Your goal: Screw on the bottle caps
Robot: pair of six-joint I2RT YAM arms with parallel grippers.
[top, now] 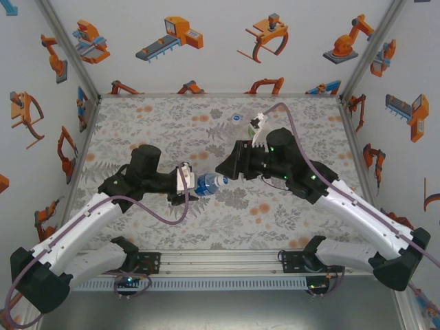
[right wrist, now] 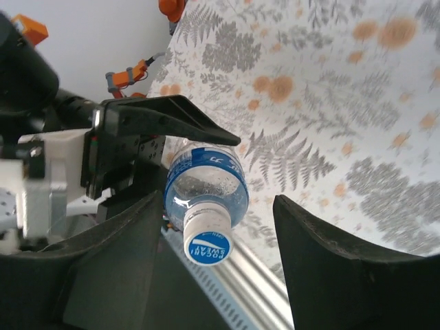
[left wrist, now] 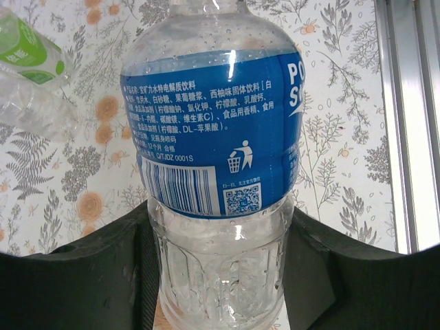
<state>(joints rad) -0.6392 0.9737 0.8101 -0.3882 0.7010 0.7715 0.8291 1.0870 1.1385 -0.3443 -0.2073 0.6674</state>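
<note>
While your left gripper (top: 194, 185) is clamped tight on the blue-label bottle (left wrist: 213, 137), your right gripper (right wrist: 220, 227) is partly open, still short of the cap (right wrist: 207, 240) end, so that's the short version.

From the left wrist camera you can see its fingers (left wrist: 75, 275) pressed on either side of the clear lower part of the bottle, below the label. From above, the bottle is held on its side over the middle of the flowery table (top: 137, 124), neck pointing toward the right arm.

The white cap with the blue logo is sitting on the bottle's neck. Can't tell how far it's screwed down. The right gripper's fingers (right wrist: 344, 268) are still above and away from it, about halfway apart. Neither finger is beside the neck yet. It isn't gripping anything.

Your other two are lying on the table. The green bottle (left wrist: 27, 48) is just beside the plain clear bottle (left wrist: 31, 106), off past the held one.
</note>
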